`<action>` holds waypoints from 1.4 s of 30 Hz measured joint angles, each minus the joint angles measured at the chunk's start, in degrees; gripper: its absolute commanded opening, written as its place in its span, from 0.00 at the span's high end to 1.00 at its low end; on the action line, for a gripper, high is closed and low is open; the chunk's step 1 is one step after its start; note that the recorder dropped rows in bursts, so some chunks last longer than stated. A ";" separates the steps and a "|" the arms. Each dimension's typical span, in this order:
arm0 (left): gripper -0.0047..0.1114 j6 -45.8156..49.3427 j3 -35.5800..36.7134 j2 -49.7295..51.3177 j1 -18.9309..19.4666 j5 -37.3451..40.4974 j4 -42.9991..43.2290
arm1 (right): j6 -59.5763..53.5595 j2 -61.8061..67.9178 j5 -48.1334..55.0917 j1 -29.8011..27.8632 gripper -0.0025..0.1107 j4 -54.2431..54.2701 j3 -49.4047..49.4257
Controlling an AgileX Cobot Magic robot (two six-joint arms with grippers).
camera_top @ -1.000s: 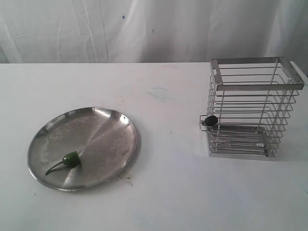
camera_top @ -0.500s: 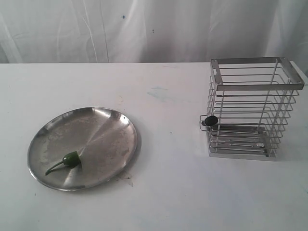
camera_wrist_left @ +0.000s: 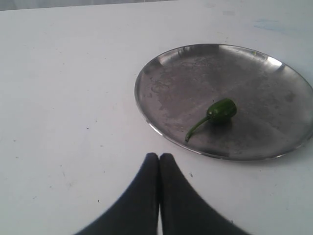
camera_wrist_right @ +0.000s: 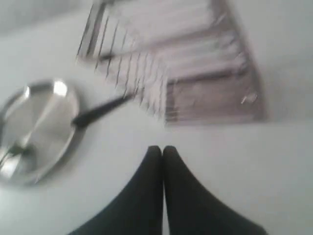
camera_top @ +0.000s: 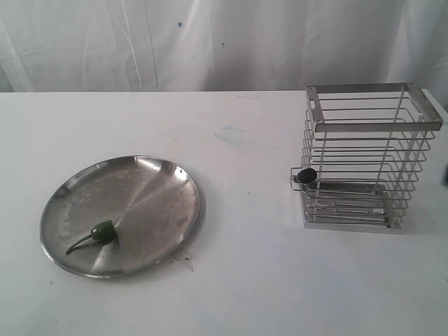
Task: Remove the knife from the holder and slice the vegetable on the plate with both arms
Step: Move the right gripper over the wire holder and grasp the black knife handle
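The green vegetable (camera_top: 103,232) lies on the near part of the steel plate (camera_top: 154,196) at the left. The wire holder (camera_top: 378,127) stands at the right. The knife's black handle end (camera_top: 306,175) pokes out of its left side, low down. In the left wrist view my left gripper (camera_wrist_left: 159,155) is shut and empty over bare table, short of the plate (camera_wrist_left: 195,78) and the vegetable (camera_wrist_left: 221,110). The blurred right wrist view shows my right gripper (camera_wrist_right: 162,148) shut and empty, apart from the holder (camera_wrist_right: 210,93), with the knife (camera_wrist_right: 100,111) sticking out toward the plate (camera_wrist_right: 44,112).
The white table (camera_top: 245,280) runs back to a white curtain (camera_top: 210,42). A dark sliver (camera_top: 445,175) shows at the exterior view's right edge, beside the holder. A faint bluish smear (camera_top: 231,134) marks the table behind the plate.
A dark sliver has come in at the right edge of the exterior view. Plate, vegetable, holder and knife have not moved.
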 measured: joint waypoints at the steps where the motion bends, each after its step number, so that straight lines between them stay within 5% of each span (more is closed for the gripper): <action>1: 0.96 0.00 0.00 0.00 0.00 0.00 0.00 | -4.85 2.99 3.66 0.00 0.98 4.71 -0.57; 6: 0.96 0.00 0.00 0.00 0.00 0.00 0.00 | -28.52 20.34 25.75 0.00 0.98 29.35 -2.44; 10: 0.96 0.00 0.00 0.00 0.00 0.00 0.00 | -34.86 27.22 29.27 0.00 0.98 39.24 -2.53; 14: 0.96 0.00 0.00 0.00 0.00 0.00 0.00 | -35.74 30.78 29.51 0.00 0.96 41.72 -2.53; 20: 0.96 0.00 0.00 0.00 0.00 0.00 0.00 | -37.11 31.70 29.17 2.02 0.59 42.32 -2.57; 25: 0.96 0.00 0.00 0.00 0.00 0.00 0.00 | -43.06 31.49 30.01 4.42 0.58 42.59 -4.80; 29: 0.96 0.00 0.00 0.00 0.00 0.00 0.00 | -43.91 28.62 29.88 4.94 0.58 42.38 -16.45; 35: 0.96 0.00 0.00 0.00 0.00 0.00 0.00 | -42.20 26.68 28.43 11.44 0.58 24.49 -27.28; 42: 0.96 0.00 0.00 0.00 0.00 0.00 0.00 | -37.74 26.59 26.08 28.30 0.60 -4.47 -28.32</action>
